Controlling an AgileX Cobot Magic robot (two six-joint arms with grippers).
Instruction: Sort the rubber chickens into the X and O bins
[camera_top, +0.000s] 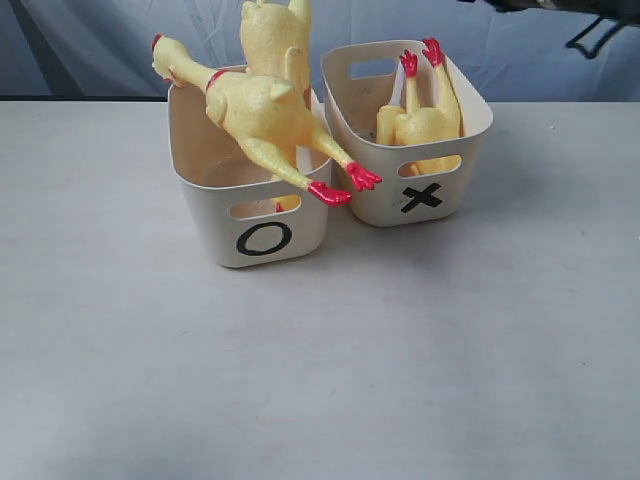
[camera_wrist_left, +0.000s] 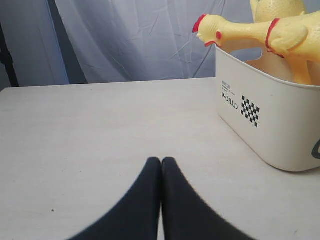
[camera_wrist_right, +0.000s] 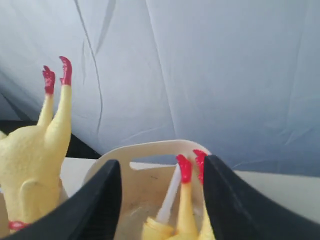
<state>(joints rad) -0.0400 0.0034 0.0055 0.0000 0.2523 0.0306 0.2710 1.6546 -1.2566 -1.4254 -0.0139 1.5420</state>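
Observation:
The O bin (camera_top: 205, 210) stands left of the X bin (camera_top: 378, 196). One rubber chicken (camera_top: 262, 118) lies across the O bin's rim, head at the far left and red feet overhanging toward the X bin. A second chicken (camera_top: 274, 38) stands in the O bin behind it. A smaller chicken (camera_top: 421, 122) rests feet-up in the X bin. My right gripper (camera_wrist_right: 160, 170) is part open, high up and away from the X bin (camera_wrist_right: 145, 150); the small chicken's red feet (camera_wrist_right: 185, 168) and white tube (camera_wrist_right: 169, 196) show beyond its fingers, through the gap. My left gripper (camera_wrist_left: 161, 161) is shut and empty over the table, beside the O bin (camera_wrist_left: 270, 127).
A pale draped cloth (camera_top: 120, 45) hangs behind the table. A dark piece of arm (camera_top: 590, 25) shows at the top right of the exterior view. The O bin's upright chicken (camera_wrist_right: 32, 155) rises beyond my right gripper. Bare tabletop (camera_top: 320, 380) lies in front of the bins.

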